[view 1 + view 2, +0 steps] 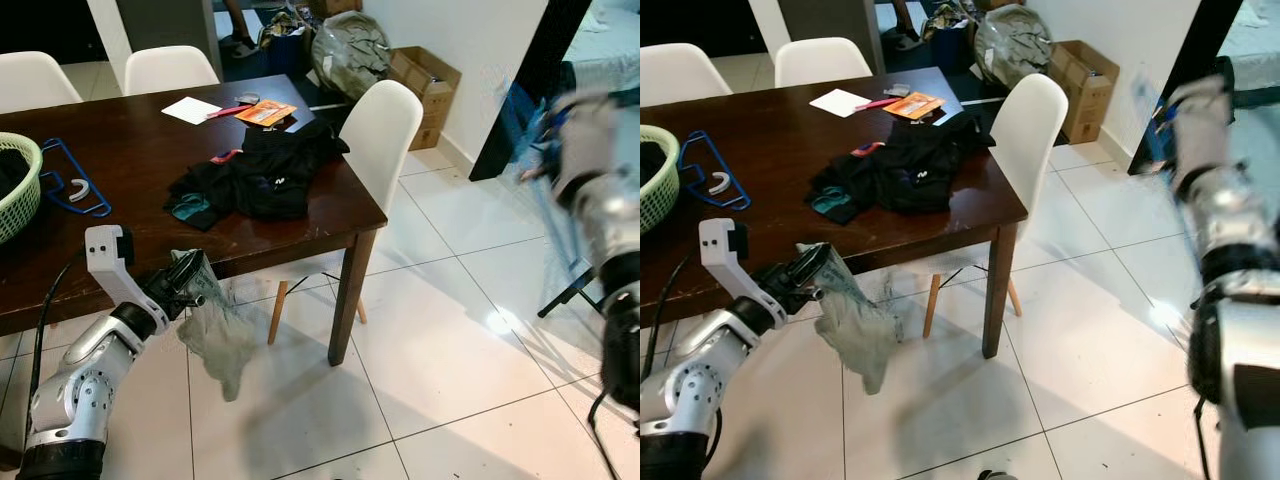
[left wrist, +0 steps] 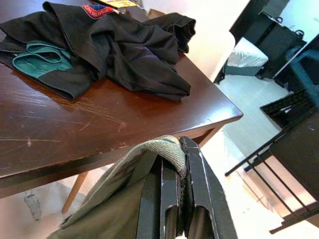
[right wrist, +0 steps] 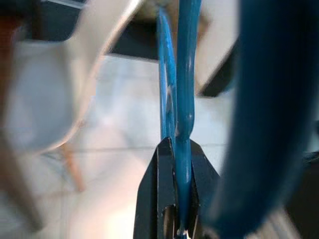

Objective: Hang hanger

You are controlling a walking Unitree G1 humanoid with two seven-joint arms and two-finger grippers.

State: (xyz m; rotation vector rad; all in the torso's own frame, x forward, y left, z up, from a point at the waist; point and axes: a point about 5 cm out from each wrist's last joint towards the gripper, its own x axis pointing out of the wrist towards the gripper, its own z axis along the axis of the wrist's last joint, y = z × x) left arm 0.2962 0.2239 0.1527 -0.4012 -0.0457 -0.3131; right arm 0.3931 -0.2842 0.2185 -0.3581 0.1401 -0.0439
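Blue hanger [image 3: 180, 94] pinched between right gripper [image 3: 175, 149] fingers, left gripper [image 2: 174, 159] clamping grey-green cloth [image 1: 215, 330]

- Both eye views look forward and down from the head, sharing the desk [image 1: 120, 160] and tiled floor [image 1: 450, 330].
- Left wrist view faces across the desk, near.
- Right wrist view sits very close on a blue hanger [image 3: 180, 89].

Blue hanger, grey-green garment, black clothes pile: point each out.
blue hanger [image 3: 183, 84]: right wrist view, on its bar above the fingers.
grey-green garment [image 1: 222, 340]: left eye view, hanging middle.
black clothes pile [image 1: 262, 175]: left eye view, centre of the heap.
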